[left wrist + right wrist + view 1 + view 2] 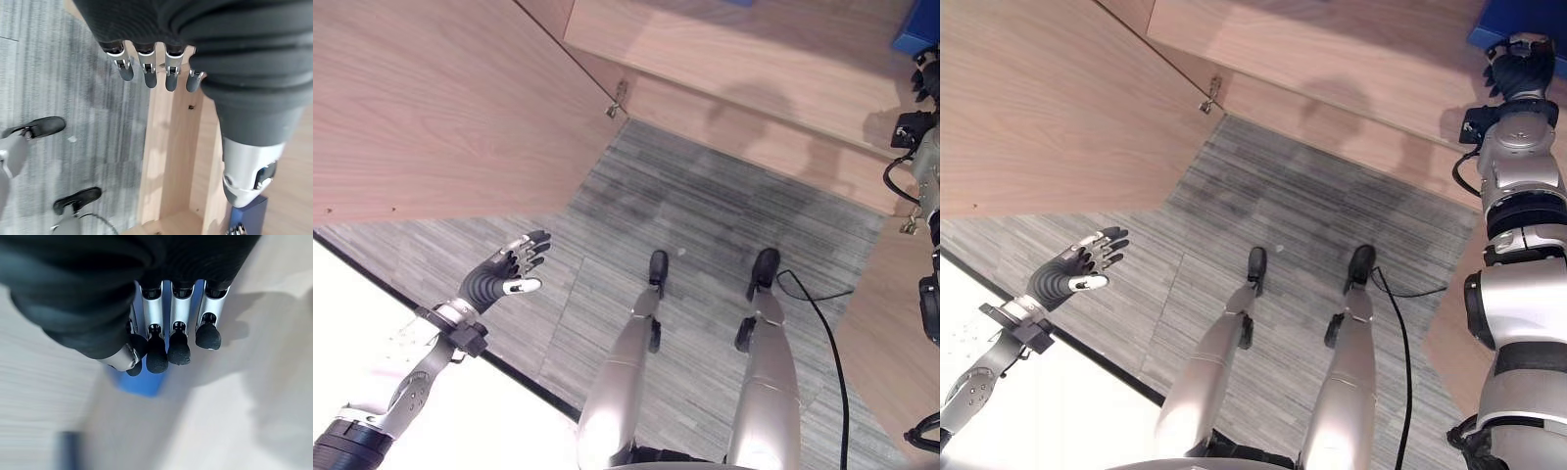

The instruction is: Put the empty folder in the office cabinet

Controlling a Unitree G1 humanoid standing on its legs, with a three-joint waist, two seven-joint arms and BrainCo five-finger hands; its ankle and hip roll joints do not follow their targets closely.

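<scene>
My left hand [506,272] is nearest: it hangs over the grey carpet [705,196], well short of the cabinet, fingers straight and spread, nothing in it. It's idle. Just cabinet-side of it is the open cabinet door [440,98], its hinge [616,101] at the corner where the door meets the carcass. Past that is the cabinet [1332,59] itself, light wood, with a shelf board running across. My right hand [1518,70] is up at the far end of that shelf, arm stretched out, and the blue folder [1518,22] sits right at the hand, on or just inside the cabinet. In the right wrist view my fingers [178,340] are curled and held close together, pointing down over a patch of blue [142,379] below the tips. I can't tell whether the tips touch the folder or just hover above it, or whether they are curled round it, so I read the hand as closed but can't say if it is gripping. Step, as I judge it: placing is at or near done, folder at the shelf, release stage. Next move calls for opening the right hand, checking that the folder rests fully on the shelf, nudging it deeper with flat fingers if it overhangs the edge, then pulling the right arm straight back without snagging it. Door is not yet shut.
</scene>
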